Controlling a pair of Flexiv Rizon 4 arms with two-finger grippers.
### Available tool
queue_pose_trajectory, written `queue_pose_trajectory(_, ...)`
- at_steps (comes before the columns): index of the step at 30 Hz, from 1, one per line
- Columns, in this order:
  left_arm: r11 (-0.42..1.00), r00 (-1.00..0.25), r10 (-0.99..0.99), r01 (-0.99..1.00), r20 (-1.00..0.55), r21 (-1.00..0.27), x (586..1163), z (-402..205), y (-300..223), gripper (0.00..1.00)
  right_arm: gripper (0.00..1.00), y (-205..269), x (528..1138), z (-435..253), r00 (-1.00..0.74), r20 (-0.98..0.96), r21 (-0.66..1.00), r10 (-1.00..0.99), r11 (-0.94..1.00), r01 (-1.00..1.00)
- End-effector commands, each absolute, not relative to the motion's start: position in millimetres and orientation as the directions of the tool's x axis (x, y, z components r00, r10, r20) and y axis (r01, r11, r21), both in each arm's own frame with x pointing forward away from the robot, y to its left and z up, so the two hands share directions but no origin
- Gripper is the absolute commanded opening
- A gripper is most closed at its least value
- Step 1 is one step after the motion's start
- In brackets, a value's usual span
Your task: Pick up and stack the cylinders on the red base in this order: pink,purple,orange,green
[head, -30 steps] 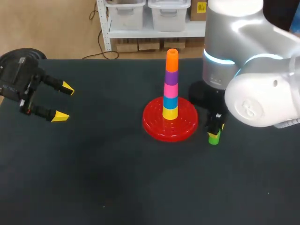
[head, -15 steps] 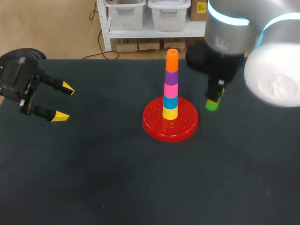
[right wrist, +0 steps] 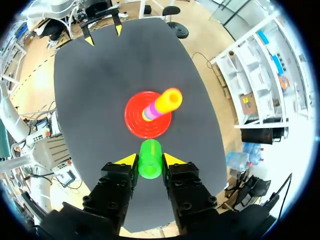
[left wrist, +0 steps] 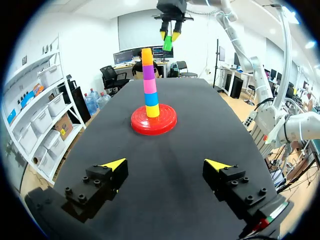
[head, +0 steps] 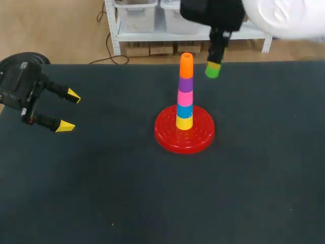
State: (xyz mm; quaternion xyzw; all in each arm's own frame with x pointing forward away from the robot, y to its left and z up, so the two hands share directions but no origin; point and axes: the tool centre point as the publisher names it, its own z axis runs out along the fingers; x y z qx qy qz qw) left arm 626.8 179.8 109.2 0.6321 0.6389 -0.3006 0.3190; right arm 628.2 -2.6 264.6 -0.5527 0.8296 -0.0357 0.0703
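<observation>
Far left of frame: black left gripper point(head: 69, 111), yellow-tipped fingers spread wide, empty, over dark table point(head: 101, 193). Centre: round red plastic base point(head: 167, 136) with upright stack point(head: 185, 101) of yellow, blue, pink, purple, then orange cylinder point(head: 186, 63) on top. Upper right of centre: right gripper point(head: 216, 57) clamped on small green plastic cylinder point(head: 213, 70), airborne beside stack top, not touching.

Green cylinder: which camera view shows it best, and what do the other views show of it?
The right wrist view: the green cylinder sits clamped in the right gripper, close and unobstructed. The head view shows it small, held up beside the orange cylinder. The left wrist view shows it tiny and far off.
</observation>
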Motion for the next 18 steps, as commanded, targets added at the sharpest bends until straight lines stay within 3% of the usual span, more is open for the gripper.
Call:
queue_pose_trajectory(1,0.021,0.006,0.614,0.999,-0.789,0.024,626,108,180,1.0,0.0,10,642,276,-0.378,-0.024,-0.106,-0.925,0.379,-0.919)
queue_pose_trajectory(18,0.021,0.006,0.614,0.999,-0.789,0.024,626,108,180,1.0,0.0,32,655,289,-0.323,0.025,-0.017,-0.946,0.322,-0.946)
